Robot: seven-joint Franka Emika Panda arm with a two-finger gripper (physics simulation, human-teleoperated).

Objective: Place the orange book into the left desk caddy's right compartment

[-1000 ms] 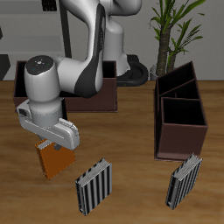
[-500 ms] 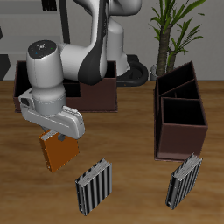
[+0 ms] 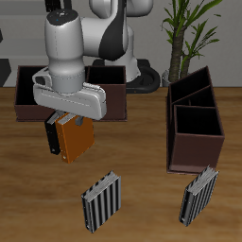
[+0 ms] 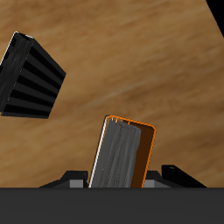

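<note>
My gripper (image 3: 64, 119) is shut on the top edge of the orange book (image 3: 74, 139), which hangs upright above the table in the exterior view. In the wrist view the orange book (image 4: 124, 154) shows its pale page edge between my fingers, with the wooden tabletop below it. The left desk caddy (image 3: 195, 144), a dark brown box with two open compartments, stands well across the table from the gripper. Both of its compartments look empty.
A black book (image 3: 49, 137) shows right beside the orange one. Two grey-and-black striped books (image 3: 101, 201) (image 3: 199, 196) stand near the table's front edge; one striped book (image 4: 31, 74) appears in the wrist view. Another dark caddy (image 3: 26, 106) sits behind the gripper, and a plant (image 3: 185, 33) farther back.
The gripper has risen and swung back toward the table's middle, lifting the orange book off the table. The black book has come into view beside it.
</note>
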